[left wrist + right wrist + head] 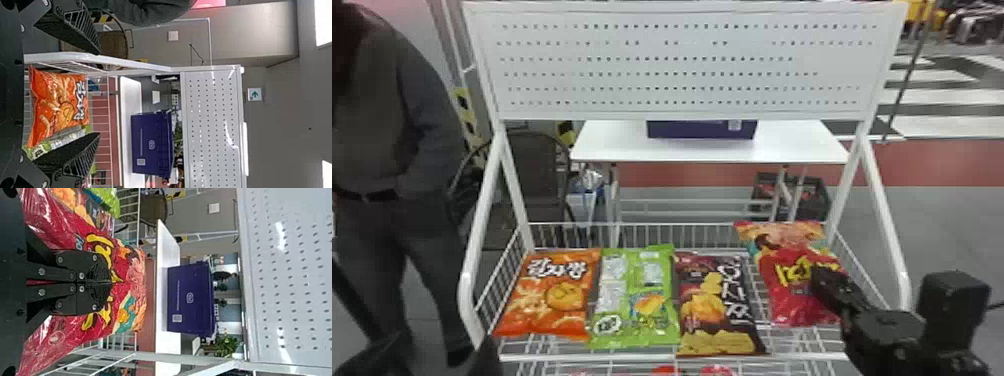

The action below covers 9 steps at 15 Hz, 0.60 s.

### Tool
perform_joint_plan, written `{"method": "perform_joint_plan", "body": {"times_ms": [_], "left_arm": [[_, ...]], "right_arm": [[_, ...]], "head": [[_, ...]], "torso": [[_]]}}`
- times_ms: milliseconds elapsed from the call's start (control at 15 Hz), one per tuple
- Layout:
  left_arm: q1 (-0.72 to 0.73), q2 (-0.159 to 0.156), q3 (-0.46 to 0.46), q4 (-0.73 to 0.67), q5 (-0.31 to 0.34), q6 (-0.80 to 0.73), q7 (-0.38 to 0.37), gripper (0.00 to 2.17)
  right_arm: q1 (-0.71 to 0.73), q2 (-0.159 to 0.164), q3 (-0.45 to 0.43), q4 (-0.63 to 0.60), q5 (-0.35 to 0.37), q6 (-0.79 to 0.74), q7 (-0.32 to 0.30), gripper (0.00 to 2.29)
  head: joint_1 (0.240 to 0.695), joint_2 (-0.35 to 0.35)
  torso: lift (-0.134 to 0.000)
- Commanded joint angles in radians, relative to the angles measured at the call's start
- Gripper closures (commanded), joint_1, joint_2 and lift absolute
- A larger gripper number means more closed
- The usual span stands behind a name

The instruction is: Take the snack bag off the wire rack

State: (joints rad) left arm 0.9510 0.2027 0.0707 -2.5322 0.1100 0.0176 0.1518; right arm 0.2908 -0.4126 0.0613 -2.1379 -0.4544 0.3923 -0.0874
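While my right hand [824, 277] pinches the red snack bag [792, 305] at the wire rack's [632, 358] three o'clock, the orange bag [552, 295] lies inside at nine; my left hand [444, 345] gapes at eight.

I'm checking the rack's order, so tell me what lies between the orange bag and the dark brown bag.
The green bag lies between them, as the head view shows.

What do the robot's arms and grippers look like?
The right arm has bulky black housings. The right gripper is black, with flat fingers and silvery screws. The left gripper is black too, its fingers wedge-shaped with ribbed sides.
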Motion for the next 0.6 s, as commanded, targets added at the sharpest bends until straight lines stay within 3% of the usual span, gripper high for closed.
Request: {"method": "perform_joint_plan", "body": {"times_ms": [0, 333, 533], "left_arm": [[0.000, 0.003, 0.003, 0.001, 0.004, -0.003, 0.000, 0.16], [-0.012, 0.009, 0.009, 0.015, 0.019, -0.012, 0.002, 0.16], [-0.035, 0.012, 0.011, 0.030, 0.034, -0.009, 0.002, 0.16]], "right_arm": [[0.116, -0.028, -0.014, -0.091, -0.001, -0.080, 0.000, 2.24], [0.401, -0.057, -0.115, -0.209, -0.001, -0.329, -0.017, 2.24], [0.492, -0.061, -0.156, -0.235, -0.006, -0.387, -0.026, 2.24]], "head": [[0.499, 0.000], [0.499, 0.000], [0.499, 0.000]], "torso": [[0.000], [0.000], [0.000]]}}
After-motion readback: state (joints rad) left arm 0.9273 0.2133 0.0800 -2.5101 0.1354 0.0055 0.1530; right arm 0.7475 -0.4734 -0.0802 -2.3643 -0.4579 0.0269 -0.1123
